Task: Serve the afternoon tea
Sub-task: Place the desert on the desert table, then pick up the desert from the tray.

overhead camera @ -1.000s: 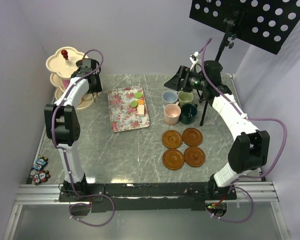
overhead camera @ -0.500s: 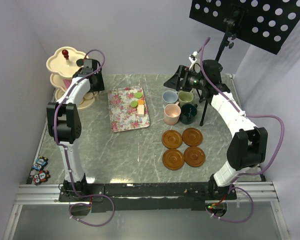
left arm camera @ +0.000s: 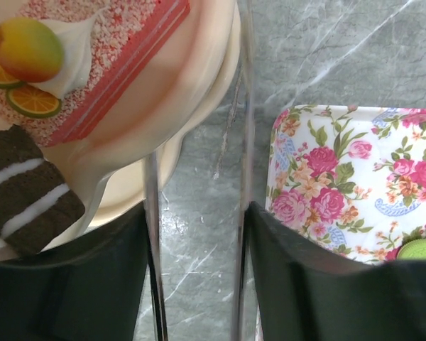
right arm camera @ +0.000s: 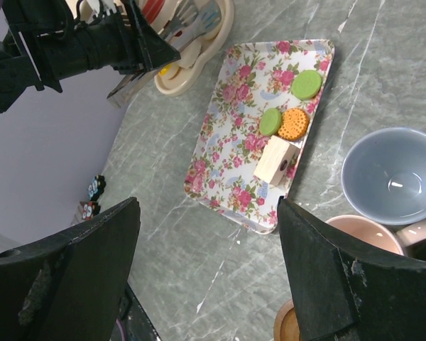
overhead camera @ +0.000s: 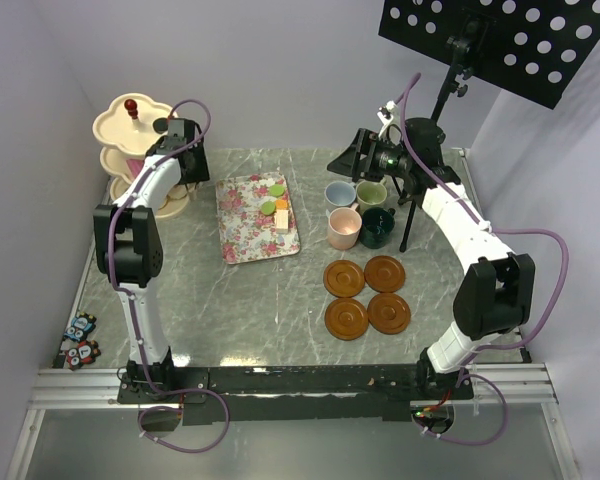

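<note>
Stand-loading step judged in hand. Cream three-tier stand point(left arm camera: 199, 92) lies just ahead-left of the left claw point(left arm camera: 197, 213), with the floral tray point(left arm camera: 326, 163) ahead-right. Left claw grips the metal tongs point(left arm camera: 240, 142), its jaws part-way apart, the tong arms sprung wide and empty. Right claw point(right arm camera: 209, 273) gapes wide and holds nothing; mugs point(right arm camera: 390, 177) lie below-right of it, saucers point(overhead camera: 345, 278) bare. Pink cake point(left arm camera: 113, 57) and chocolate slice point(left arm camera: 25, 192) sit on the stand. Next move, as judged: swing right to the tray's macarons point(right arm camera: 305, 84) and squeeze gently.

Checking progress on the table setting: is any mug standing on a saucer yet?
No, in the top view the four mugs cluster on the table behind the four bare saucers.
</note>
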You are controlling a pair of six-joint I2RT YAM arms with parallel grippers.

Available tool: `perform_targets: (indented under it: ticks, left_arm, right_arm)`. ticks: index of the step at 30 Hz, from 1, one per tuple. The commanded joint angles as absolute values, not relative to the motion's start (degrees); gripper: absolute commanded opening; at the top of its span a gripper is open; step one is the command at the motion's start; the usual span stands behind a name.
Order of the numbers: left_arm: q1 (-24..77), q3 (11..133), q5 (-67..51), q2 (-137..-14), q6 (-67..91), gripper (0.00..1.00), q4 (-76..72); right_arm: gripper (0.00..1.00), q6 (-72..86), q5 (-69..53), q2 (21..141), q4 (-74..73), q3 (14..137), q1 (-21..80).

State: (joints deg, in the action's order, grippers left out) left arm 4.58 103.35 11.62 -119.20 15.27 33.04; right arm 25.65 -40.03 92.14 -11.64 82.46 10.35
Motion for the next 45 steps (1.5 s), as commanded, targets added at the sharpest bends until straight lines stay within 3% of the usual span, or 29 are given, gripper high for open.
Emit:
perform_targets:
  ticks: [1, 19, 38, 45]
  left_arm:
    - [4.5, 101.9, 12.0, -115.1, 16.0, 0.53, 31.0]
    - [8.3, 92.6, 7.3, -106.4, 16.4, 0.51, 30.1]
    - [24.4, 74.3, -2.4, -89.0, 26.6, 0.50, 33.4]
    - [27.5, 74.3, -1.8, -88.6, 27.2, 0.52, 35.9]
  right_arm:
    - [0.84, 25.1, -40.9, 91.9, -10.3, 85.0, 9.9]
    - [0.84, 25.2, -40.8, 90.9, -9.9, 84.3, 9.8]
    - [0.84, 25.8, -40.8, 90.2, -9.5, 82.9, 9.9]
    - [0.84, 26.7, -41.3, 88.8, -8.7, 80.6, 9.9]
